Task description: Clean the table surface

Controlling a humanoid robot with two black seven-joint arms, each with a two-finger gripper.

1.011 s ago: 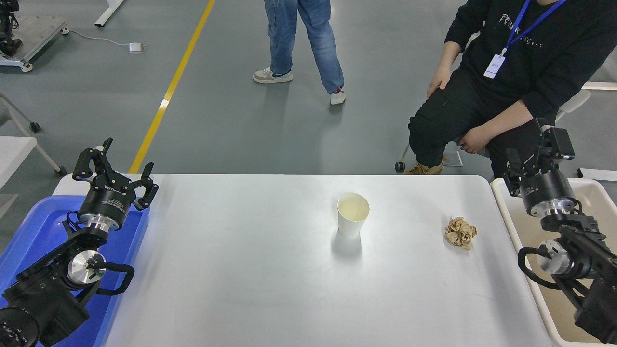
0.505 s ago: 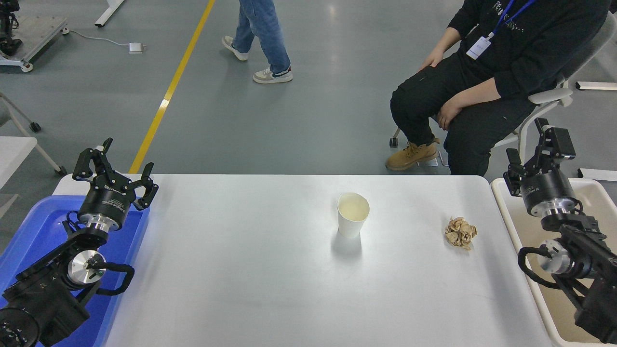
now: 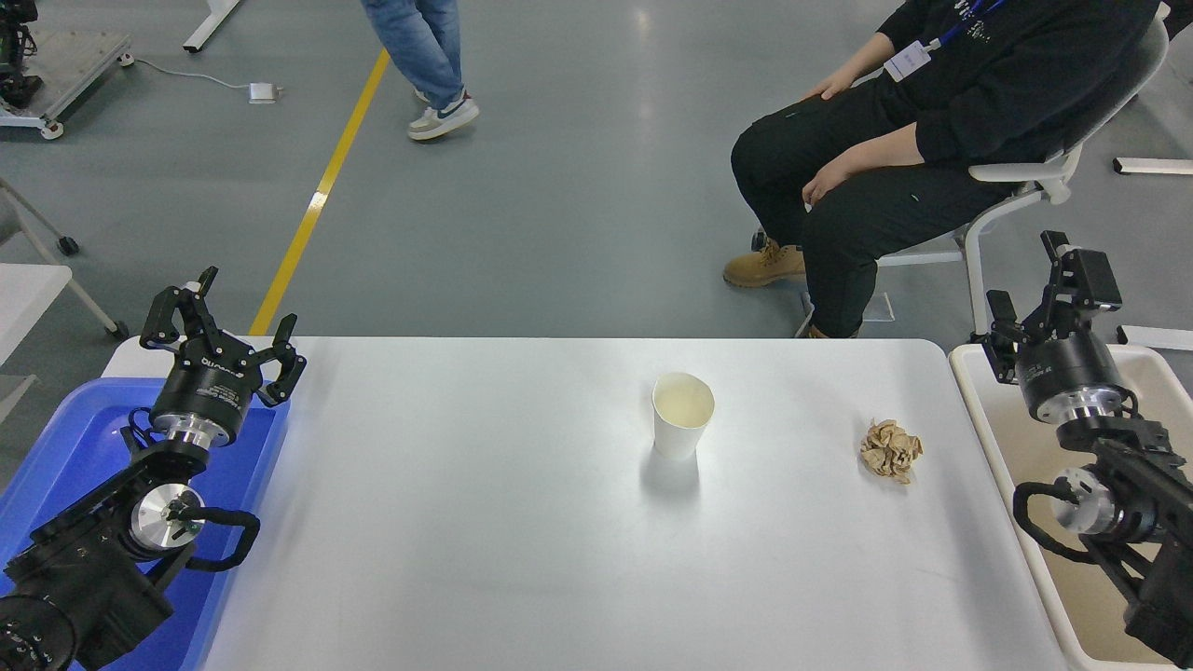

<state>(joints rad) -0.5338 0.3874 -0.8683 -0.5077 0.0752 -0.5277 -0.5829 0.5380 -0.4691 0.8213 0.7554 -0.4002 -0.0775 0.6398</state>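
The white table surface (image 3: 485,540) fills the middle of the head view. A white paper cup (image 3: 682,428) stands upright on it right of centre. A crumpled brown paper ball (image 3: 890,449) lies to the cup's right, near the right edge. My right gripper (image 3: 1049,284) is open and empty, raised over the far end of the beige bin, well right of the paper ball. My left gripper (image 3: 224,312) is open and empty, parked over the blue tray at the lower left.
A blue plastic tray (image 3: 65,447) sits at the table's left edge and a beige plastic bin (image 3: 1025,447) at its right edge. A person sits on a chair (image 3: 1025,177) beyond the far right corner. Another person (image 3: 419,56) walks across the floor behind.
My right gripper has shifted slightly right and away. The seated person has rolled back from the table. The walking person has moved left. Cup and paper ball have not moved.
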